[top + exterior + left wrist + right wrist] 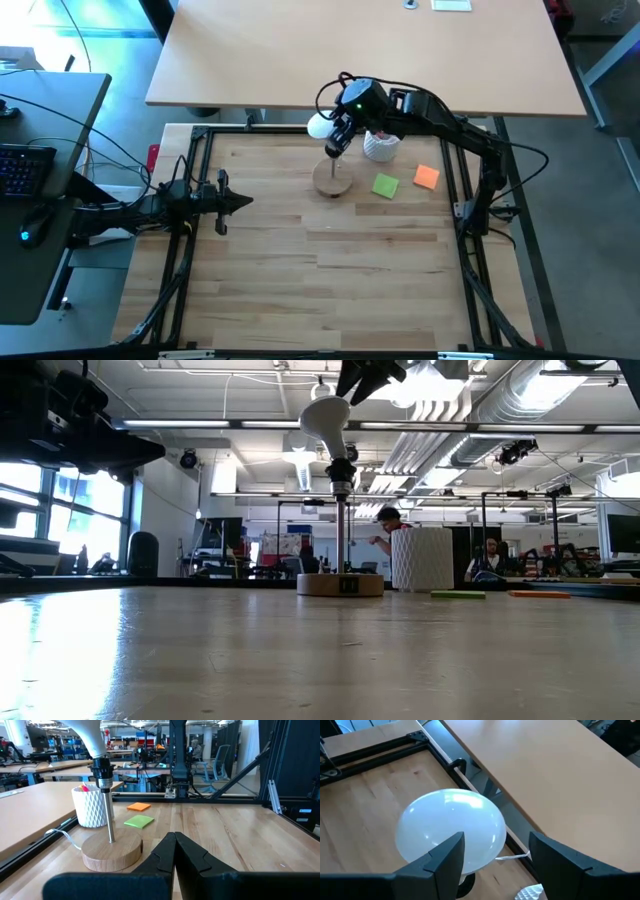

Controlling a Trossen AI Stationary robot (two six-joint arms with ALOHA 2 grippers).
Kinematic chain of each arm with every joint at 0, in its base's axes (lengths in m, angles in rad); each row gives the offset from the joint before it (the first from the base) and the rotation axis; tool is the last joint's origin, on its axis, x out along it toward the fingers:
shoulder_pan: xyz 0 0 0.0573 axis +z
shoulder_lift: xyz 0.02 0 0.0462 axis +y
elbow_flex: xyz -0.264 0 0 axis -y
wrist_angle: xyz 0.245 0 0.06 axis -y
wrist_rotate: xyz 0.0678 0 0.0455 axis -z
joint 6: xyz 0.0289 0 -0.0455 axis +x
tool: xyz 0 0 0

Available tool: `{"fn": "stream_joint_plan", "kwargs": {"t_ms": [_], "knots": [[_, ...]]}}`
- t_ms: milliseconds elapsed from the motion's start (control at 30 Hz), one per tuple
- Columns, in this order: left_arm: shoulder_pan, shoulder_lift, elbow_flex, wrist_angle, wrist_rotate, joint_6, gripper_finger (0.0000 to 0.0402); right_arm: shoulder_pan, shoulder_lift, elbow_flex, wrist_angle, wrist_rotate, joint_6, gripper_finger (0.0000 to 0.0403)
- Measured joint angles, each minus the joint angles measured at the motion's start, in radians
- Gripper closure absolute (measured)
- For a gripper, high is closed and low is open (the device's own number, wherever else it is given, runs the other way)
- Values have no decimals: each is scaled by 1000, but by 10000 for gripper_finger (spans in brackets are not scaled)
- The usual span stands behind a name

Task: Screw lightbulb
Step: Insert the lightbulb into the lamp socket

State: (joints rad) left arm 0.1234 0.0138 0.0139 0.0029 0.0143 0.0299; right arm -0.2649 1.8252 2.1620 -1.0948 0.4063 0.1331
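Note:
The white lightbulb (451,829) stands tilted, its neck in the black socket (341,472). The socket tops a thin metal post on a round wooden base (333,179), at the table's far middle. My right gripper (496,838) hovers open just above the globe, slanting down from the far right. One finger (445,857) shows in front of the globe and the other (555,862) stands apart from it. In the low view the gripper (372,372) is right above the bulb (325,418). My left gripper (175,845) rests shut and level at the table's left (245,200). My right gripper stands at the lightbulb's globe, one finger overlapping its rounded top (470,827) in the wrist view. I cannot tell whether that finger touches the glass. The other finger is clearly off it.
A white ribbed cup (381,146) stands just right of the socket. A green note (385,185) and an orange note (426,177) lie beside it. Black frame rails (190,160) edge the table. A large desk (360,50) lies beyond the far edge.

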Motion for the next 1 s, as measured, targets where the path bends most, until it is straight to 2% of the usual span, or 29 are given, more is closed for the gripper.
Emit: {"fn": "stream_joint_plan", "kwargs": {"t_ms": [167,300,467,833,1000], "knots": [[0,0,0,0,0,0,401,-4,0,0,9,-22,-3,183],[0,0,0,0,0,0,401,-16,3,0,81,-54,-10,183],[0,0,0,0,0,0,401,-49,40,0,114,-150,-10,183],[0,0,0,0,0,0,401,-29,35,2,46,-105,-9,183],[0,0,0,0,0,0,401,-13,27,4,-8,-34,9,183]]}}
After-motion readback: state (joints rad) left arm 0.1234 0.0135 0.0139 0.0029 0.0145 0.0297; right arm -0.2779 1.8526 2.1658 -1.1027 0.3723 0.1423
